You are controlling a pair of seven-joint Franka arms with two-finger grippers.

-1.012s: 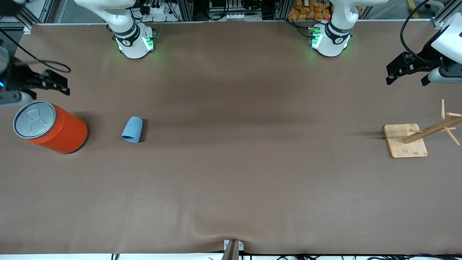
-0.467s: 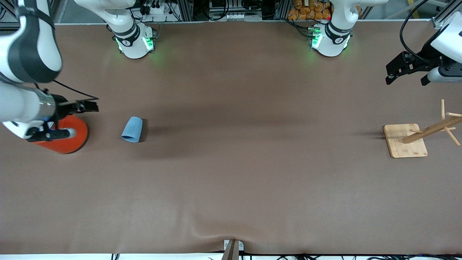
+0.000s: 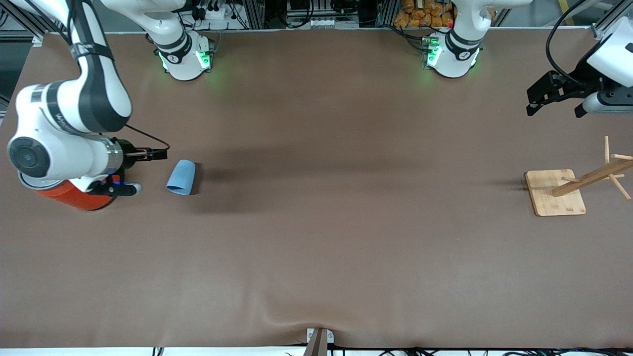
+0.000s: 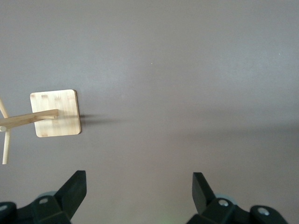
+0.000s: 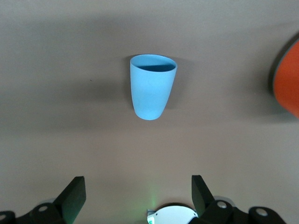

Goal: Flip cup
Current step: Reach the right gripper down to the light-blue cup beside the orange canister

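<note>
The light-blue cup [image 3: 181, 177] lies on its side on the brown table, mouth toward the front camera. In the right wrist view the cup [image 5: 152, 88] shows with its open rim turned away from the fingers. My right gripper [image 3: 154, 155] hangs in the air beside the cup, over the strip between the cup and the orange can, open and empty [image 5: 138, 198]. My left gripper [image 3: 553, 104] waits in the air at the left arm's end of the table, open and empty [image 4: 139, 193].
A large orange can [image 3: 74, 199] stands beside the cup at the right arm's end, mostly hidden under my right arm; its edge shows in the right wrist view [image 5: 287, 79]. A wooden peg rack on a square base [image 3: 556, 193] stands under the left gripper's end [image 4: 55, 113].
My right arm has swung in from the table's end, over the orange can, to beside the cup. The cup has not moved. The left gripper has barely moved.
</note>
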